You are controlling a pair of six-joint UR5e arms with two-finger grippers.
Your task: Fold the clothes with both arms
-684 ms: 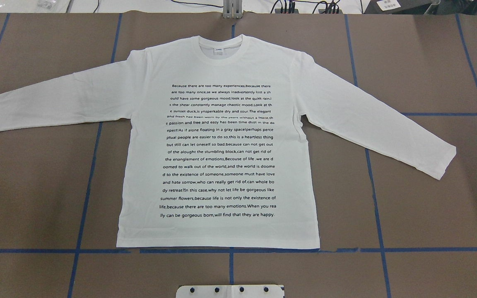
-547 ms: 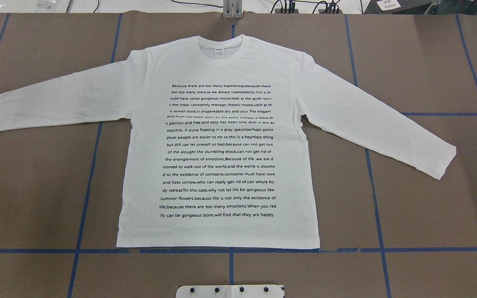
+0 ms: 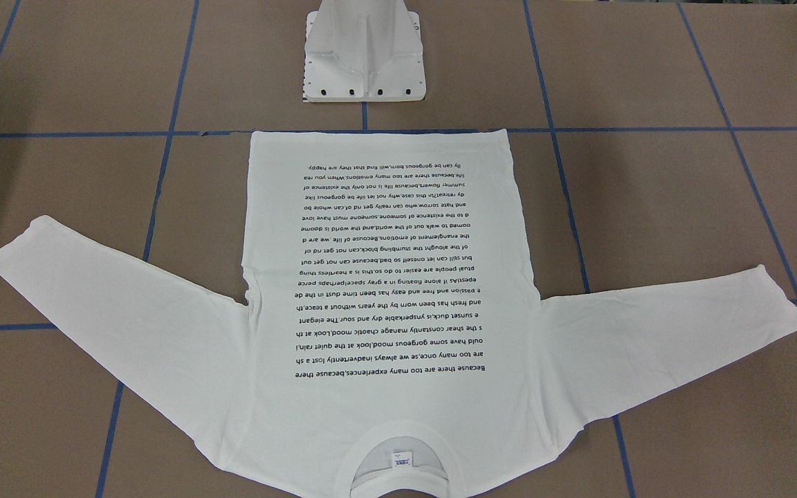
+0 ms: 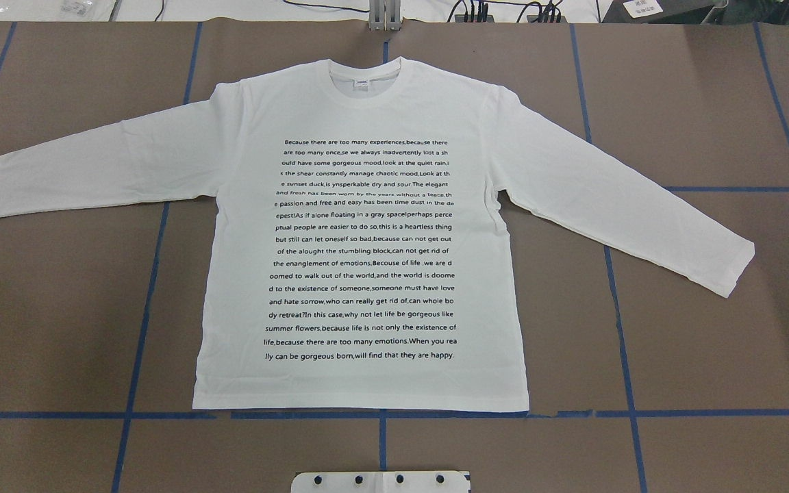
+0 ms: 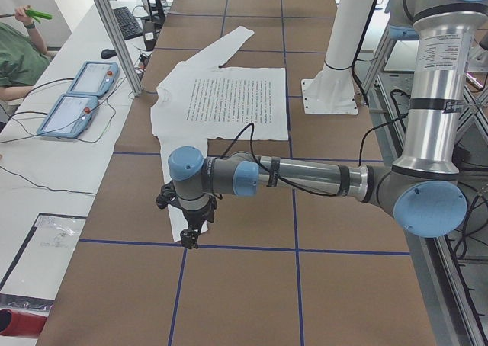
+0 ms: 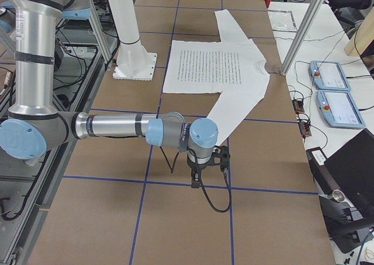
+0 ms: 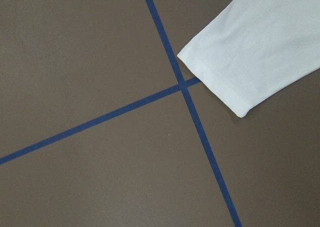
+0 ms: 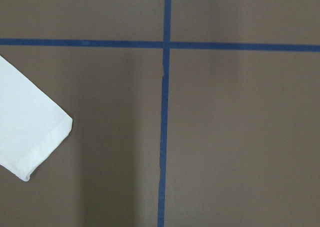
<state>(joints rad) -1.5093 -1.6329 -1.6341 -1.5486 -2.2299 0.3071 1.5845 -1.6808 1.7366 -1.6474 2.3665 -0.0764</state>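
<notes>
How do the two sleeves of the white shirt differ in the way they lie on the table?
The sleeve on the robot's left runs almost straight sideways; the sleeve on the robot's right slants more steeply toward the robot. The left sleeve's cuff lies over blue tape at a crossing; the right sleeve's cuff lies clear of the tape. Both lie flat and unfolded.

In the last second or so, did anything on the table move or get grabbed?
Nothing visibly changed. The white T-shirt lies flat in the same spot, print up, both sleeves spread as before; nothing was taken hold of or let go.
</notes>
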